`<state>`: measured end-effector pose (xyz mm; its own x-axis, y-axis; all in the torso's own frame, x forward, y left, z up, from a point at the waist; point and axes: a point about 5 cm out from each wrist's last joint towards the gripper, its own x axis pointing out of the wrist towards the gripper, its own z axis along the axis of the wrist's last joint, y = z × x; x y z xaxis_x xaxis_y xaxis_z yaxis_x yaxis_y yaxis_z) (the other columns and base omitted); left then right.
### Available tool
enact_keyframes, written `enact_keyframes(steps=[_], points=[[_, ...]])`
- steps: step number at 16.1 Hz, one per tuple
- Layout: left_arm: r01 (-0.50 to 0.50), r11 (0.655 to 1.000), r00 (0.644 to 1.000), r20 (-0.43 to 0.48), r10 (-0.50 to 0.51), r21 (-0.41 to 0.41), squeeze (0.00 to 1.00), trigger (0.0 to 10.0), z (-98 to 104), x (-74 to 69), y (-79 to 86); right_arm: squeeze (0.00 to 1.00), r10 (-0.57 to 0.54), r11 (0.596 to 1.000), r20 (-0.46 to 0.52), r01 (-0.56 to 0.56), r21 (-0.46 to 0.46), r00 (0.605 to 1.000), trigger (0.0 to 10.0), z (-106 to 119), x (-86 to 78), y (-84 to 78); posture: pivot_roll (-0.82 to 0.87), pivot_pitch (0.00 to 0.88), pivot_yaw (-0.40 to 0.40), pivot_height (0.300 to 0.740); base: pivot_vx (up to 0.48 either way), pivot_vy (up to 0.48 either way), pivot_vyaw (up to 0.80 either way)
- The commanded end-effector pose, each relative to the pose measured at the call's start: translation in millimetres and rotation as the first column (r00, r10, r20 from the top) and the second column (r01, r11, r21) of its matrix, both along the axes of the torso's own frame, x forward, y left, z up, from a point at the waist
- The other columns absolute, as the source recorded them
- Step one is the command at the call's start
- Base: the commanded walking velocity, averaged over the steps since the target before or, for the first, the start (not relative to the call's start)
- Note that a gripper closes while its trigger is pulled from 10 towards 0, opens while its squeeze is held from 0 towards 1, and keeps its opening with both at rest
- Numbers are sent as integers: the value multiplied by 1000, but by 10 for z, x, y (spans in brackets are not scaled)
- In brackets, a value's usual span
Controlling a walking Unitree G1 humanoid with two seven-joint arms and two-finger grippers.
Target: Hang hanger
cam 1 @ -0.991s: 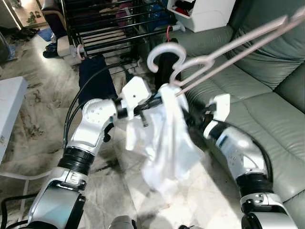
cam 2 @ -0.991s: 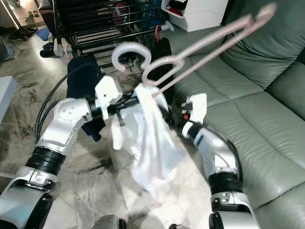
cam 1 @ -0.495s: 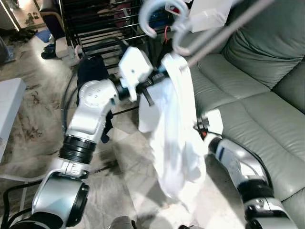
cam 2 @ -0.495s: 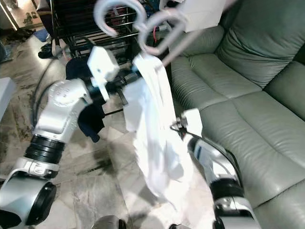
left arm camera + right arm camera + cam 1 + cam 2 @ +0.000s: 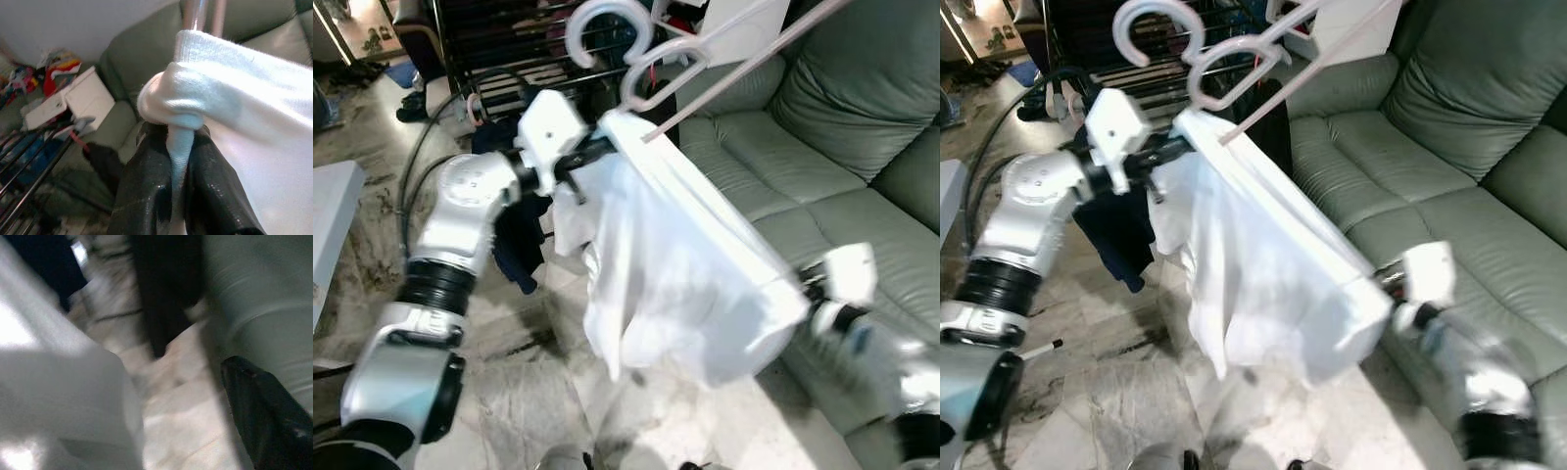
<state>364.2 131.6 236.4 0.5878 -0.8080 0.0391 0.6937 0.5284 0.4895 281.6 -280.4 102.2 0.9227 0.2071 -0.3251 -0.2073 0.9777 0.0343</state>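
Observation:
A pale plastic hanger (image 5: 604, 24) rides high in front of me, hook to the left and bars (image 5: 198, 12) slanting up to the right. A white garment (image 5: 685, 264) is draped from its neck. My left gripper (image 5: 180, 137) is shut on a bunched fold of that garment just under the hanger. The cloth stretches down to the right as far as my right gripper (image 5: 808, 289), whose fingertips are hidden behind it. The right wrist view is blurred, with one black finger (image 5: 264, 416) beside white cloth (image 5: 54, 396).
A black drying rack (image 5: 509, 49) stands behind the hanger, a dark navy garment (image 5: 521, 240) hanging from it. A grey-green sofa (image 5: 842, 127) runs along the right, with a white box (image 5: 739, 29) past its arm. A white table edge (image 5: 328, 220) is at left. The floor is marble.
My arms have drawn apart: the left swung left with the hanger, the right moved out to the lower right. The garment now spreads wide between them instead of hanging down.

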Motion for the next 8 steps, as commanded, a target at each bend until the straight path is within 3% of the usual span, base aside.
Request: enact_keyframes(steps=[1, 4, 7, 8], points=[[-88, 995, 995, 50, 90, -48, 0, 0, 229, 34, 335, 0, -207, 975, 77, 212, -62, 975, 0, 187, -7, -401, -16, 0, 36, 740, 0, 0, 0], [16, 997, 990, -138, -26, -69, 0, 0, -14, -47, 372, 0, -386, 918, 247, 395, 12, 889, 0, 626, 175, -653, -23, 0, 35, 740, 0, 0, 0], [243, 967, 879, -405, -252, -73, 0, 0, -397, -299, 341, 0, -436, 892, 337, 450, 40, 835, 0, 927, 323, -716, -16, 0, 26, 740, 0, 0, 0], [323, 945, 811, -501, -302, -47, 0, 0, -559, -416, 352, 0, -436, 891, 359, 452, 43, 825, 0, 988, 368, -703, -17, 0, 22, 740, 0, 0, 0]])
